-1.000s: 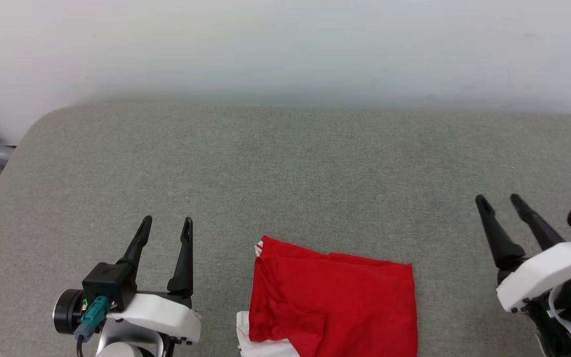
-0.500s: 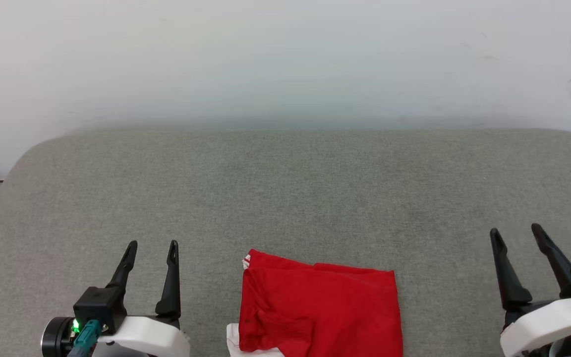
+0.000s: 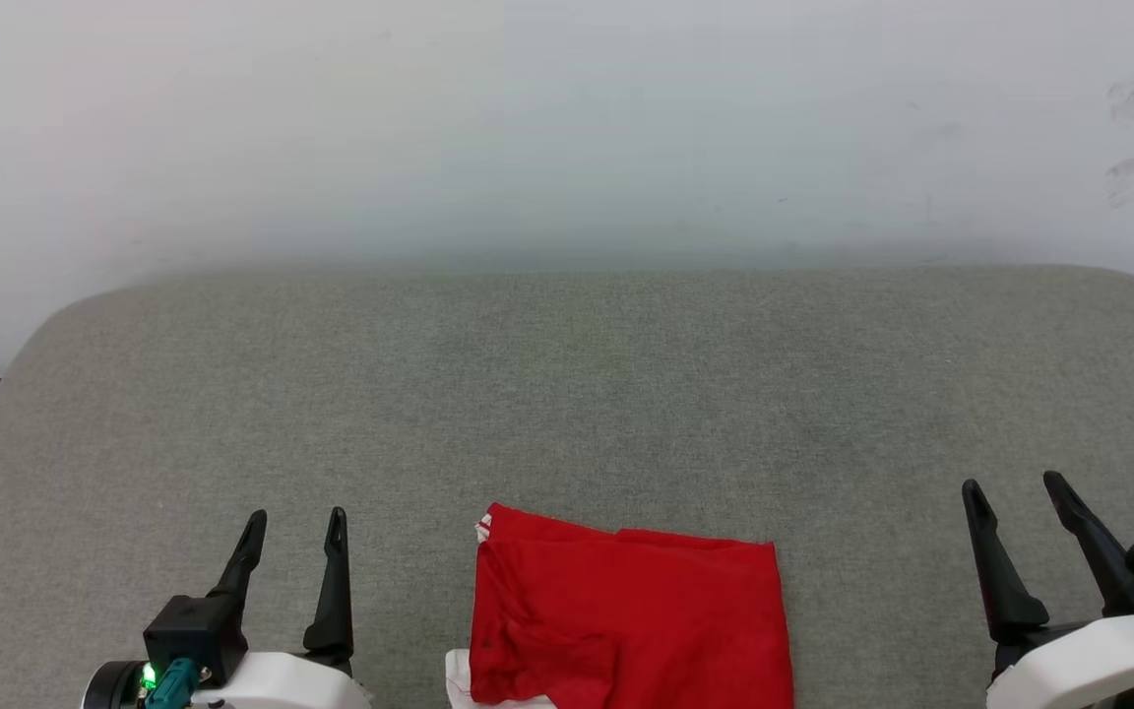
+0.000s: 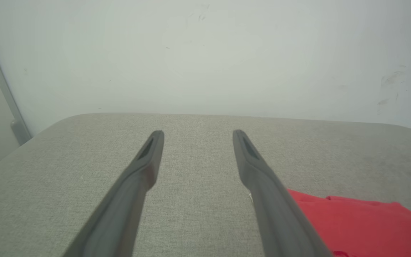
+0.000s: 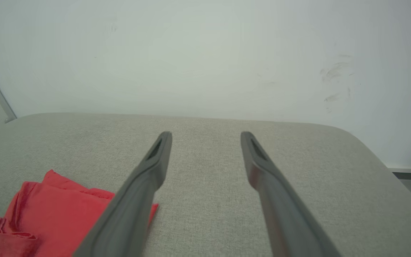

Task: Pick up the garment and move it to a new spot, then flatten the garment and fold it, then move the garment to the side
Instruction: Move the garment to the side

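Grey surface (image 3: pixel 567 394) carries one folded garment (image 3: pixel 626 620), flanked by left tool (image 3: pixel 296 514) and right tool (image 3: pixel 1010 481), both spread apart.

Red garment (image 3: pixel 626 620) on grey pad (image 3: pixel 567 394)

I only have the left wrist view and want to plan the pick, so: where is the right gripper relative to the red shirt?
Observer: In the head view the right gripper sits well to the right of the shirt, apart from it, jaws open.
Operator: Is the shirt all red?
Observer: No, a white patch pokes out at its near left corner.
Operator: Is it spread out?
Observer: No, it lies folded in a rough rectangle, its near edge cut off by the head view's bottom.
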Available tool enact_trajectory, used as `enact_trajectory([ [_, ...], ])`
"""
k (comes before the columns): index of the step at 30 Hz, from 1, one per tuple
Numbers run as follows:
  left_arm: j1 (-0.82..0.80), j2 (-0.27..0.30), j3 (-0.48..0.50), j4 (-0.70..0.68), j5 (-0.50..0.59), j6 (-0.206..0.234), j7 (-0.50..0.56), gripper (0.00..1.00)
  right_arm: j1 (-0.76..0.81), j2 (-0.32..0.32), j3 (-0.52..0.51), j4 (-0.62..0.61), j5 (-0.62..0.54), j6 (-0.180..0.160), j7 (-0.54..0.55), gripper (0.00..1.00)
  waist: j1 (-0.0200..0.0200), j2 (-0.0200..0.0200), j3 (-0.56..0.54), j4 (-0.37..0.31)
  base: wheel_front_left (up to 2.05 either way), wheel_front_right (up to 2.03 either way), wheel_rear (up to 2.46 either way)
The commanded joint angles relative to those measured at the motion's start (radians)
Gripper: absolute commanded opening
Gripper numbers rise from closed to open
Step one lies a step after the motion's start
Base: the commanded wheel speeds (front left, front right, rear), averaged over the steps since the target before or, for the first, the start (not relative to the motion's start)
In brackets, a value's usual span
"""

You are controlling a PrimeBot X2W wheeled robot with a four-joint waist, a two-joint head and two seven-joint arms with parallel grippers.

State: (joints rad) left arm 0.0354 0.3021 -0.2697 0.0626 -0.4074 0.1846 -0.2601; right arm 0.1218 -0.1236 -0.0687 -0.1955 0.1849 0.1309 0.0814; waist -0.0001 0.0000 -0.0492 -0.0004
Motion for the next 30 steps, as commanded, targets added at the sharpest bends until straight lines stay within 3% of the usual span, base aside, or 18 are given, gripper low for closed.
enact_trajectory([
  [1, 0.007, -0.006, 0.007, 0.005, 0.008, -0.007, -0.007, 1.0, 0.01, 0.007, -0.004, -0.006, 0.004, 0.0, 0.007, 1.0, 0.0001, 0.0, -0.001, 0.002, 0.0, 0.0, 0.0],
  [7, -0.012, -0.019, 0.017, 0.019, 0.015, -0.029, -0.007, 1.0, 0.026, 0.013, -0.036, 0.031, 0.07, 0.0, 0.088, 1.0, 0.0001, 0.0, 0.004, 0.014, 0.0, 0.0, 0.0],
  [15, -0.049, -0.054, 0.037, 0.008, 0.04, -0.059, -0.006, 1.0, 0.035, -0.061, -0.063, 0.157, 0.246, 0.0, 0.356, 1.0, 0.0001, 0.0, 0.053, 0.062, 0.0, 0.0, 0.0],
  [23, -0.092, -0.11, 0.046, 0.001, 0.075, -0.091, -0.006, 1.0, -0.031, -0.08, 0.05, 0.222, 0.369, 0.0, 0.489, 1.0, 0.0001, 0.0, 0.141, 0.115, 0.0, 0.0, 0.0],
  [30, -0.124, -0.143, 0.064, 0.019, 0.103, -0.118, -0.006, 1.0, -0.1, -0.101, 0.171, 0.301, 0.464, 0.0, 0.501, 1.0, 0.0001, 0.0, 0.191, 0.151, 0.0, 0.0, 0.0],
])
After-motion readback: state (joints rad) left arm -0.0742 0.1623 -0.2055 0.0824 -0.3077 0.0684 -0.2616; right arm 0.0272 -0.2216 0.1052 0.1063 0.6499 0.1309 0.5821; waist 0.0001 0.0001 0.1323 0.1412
